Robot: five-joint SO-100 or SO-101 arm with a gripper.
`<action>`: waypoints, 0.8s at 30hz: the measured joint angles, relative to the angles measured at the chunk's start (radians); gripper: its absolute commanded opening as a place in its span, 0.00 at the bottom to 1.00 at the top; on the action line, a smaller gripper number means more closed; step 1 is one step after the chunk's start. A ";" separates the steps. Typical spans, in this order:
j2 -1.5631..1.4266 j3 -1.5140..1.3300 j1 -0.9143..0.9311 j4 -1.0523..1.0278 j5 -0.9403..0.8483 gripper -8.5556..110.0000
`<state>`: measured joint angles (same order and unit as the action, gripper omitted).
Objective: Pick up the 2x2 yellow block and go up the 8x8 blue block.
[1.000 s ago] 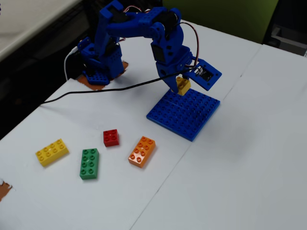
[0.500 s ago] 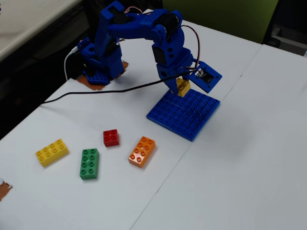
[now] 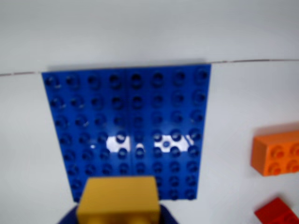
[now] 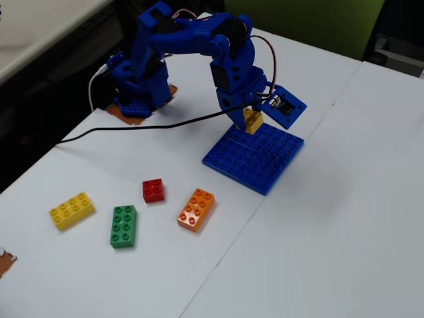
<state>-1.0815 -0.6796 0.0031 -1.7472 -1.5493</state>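
Observation:
The small yellow 2x2 block (image 4: 252, 121) is held between the jaws of my blue gripper (image 4: 250, 123), just above the far edge of the blue 8x8 baseplate (image 4: 254, 158). In the wrist view the yellow block (image 3: 119, 199) fills the bottom centre, with blue jaws on both sides of it, and the blue baseplate (image 3: 131, 116) lies spread out beyond it. I cannot tell whether the block touches the plate.
In the fixed view a red brick (image 4: 154, 190), an orange brick (image 4: 196, 209), a green brick (image 4: 123, 226) and a long yellow brick (image 4: 71, 210) lie on the white table at front left. The orange brick (image 3: 276, 153) and red brick (image 3: 278, 212) show at the wrist view's right.

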 measured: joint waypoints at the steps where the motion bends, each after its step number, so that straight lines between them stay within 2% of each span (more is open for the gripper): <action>1: 0.000 0.000 0.000 0.000 0.000 0.07; 24: 0.021 0.000 0.000 0.000 0.006 0.07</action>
<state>-1.0600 -0.6796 0.0031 -1.7472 -1.5432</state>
